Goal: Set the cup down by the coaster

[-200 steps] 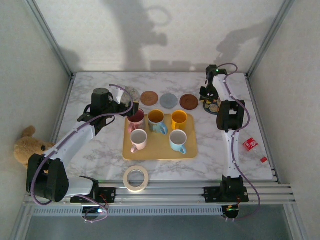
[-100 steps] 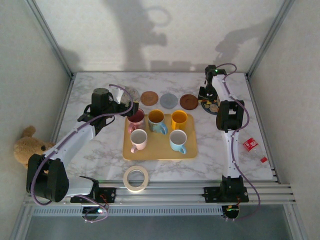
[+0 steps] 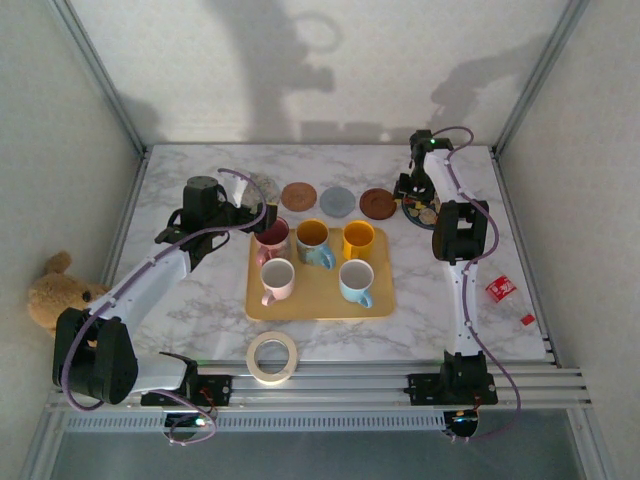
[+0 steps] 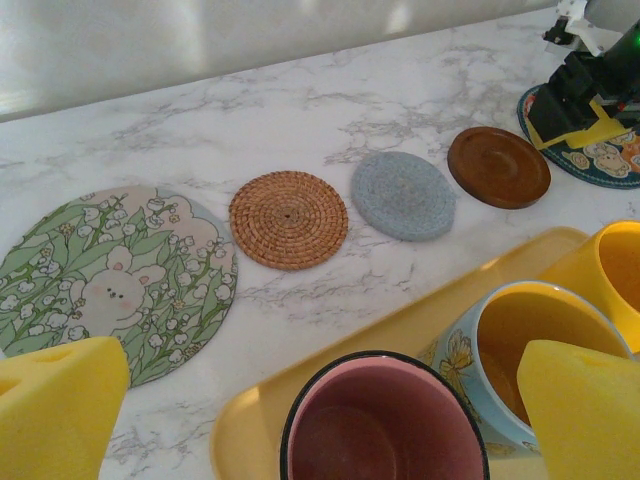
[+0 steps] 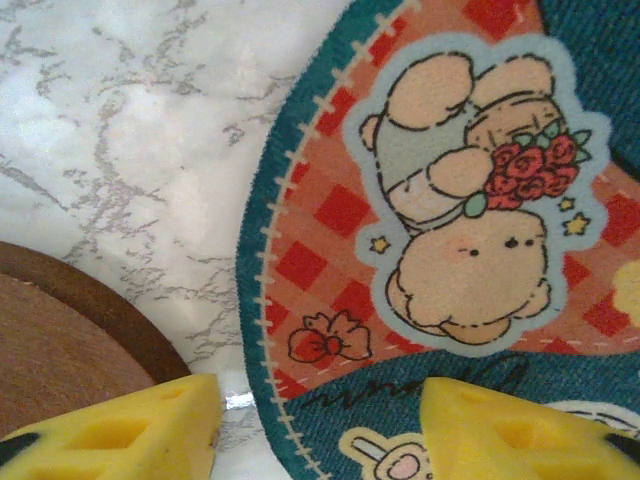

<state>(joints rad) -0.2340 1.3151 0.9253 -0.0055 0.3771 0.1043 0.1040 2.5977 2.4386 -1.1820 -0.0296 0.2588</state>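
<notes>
A pink cup with a black rim (image 4: 385,425) stands at the back left corner of the yellow tray (image 3: 320,308). My left gripper (image 4: 320,400) is open, well above and short of this cup (image 3: 270,239), without touching it. A row of coasters lies behind the tray: floral (image 4: 110,280), woven (image 4: 288,218), grey (image 4: 404,194) and dark wooden (image 4: 498,166). Further right lies a bear-print coaster (image 5: 450,200). My right gripper (image 5: 315,430) is low over its left edge, open, with nothing between the pads. The wooden coaster (image 5: 60,345) lies just left of it.
The tray also holds a blue flowered cup (image 3: 315,240), a yellow cup (image 3: 358,240), a white-and-pink cup (image 3: 277,278) and a pale blue cup (image 3: 356,281). A tape roll (image 3: 272,357) lies near the front edge. A teddy (image 3: 55,290) sits off the left side, a clear bottle with a red label (image 3: 501,289) at the right.
My right gripper's jaws have spread wider over the bear-print coaster. The left arm and the cups have not moved.
</notes>
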